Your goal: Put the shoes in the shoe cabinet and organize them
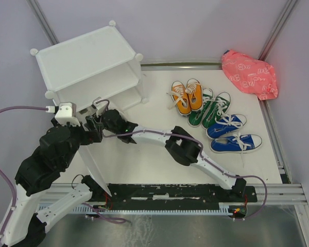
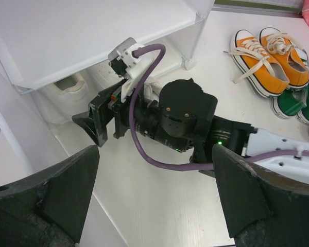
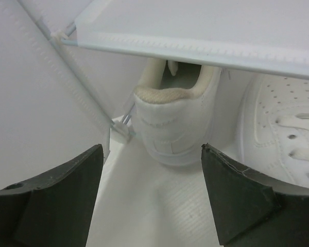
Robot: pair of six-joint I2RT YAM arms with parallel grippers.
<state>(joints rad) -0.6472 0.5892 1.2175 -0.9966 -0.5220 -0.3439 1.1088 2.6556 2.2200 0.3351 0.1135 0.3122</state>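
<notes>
The white shoe cabinet [image 1: 87,56] stands at the back left. In its lower compartment sits a white pair: one shoe [image 3: 172,123] heel-first to my right wrist camera, its mate [image 3: 283,134] to the right. My right gripper [image 3: 151,150] is open at the compartment's mouth, just short of that heel and holding nothing. In the overhead view it [image 1: 94,123] reaches under the inner shelf [image 3: 195,31]. My left gripper [image 2: 155,152] hovers open and empty above and to the left of the right wrist. On the table to the right lie the orange [image 1: 188,96], green [image 1: 211,109] and blue [image 1: 232,135] pairs.
A pink patterned bag [image 1: 250,74] lies at the back right corner. The right arm [image 1: 190,149] stretches diagonally across the table from its base. A purple cable [image 2: 144,139] loops off the right wrist. Metal frame rails [image 1: 278,134] border the table's right side.
</notes>
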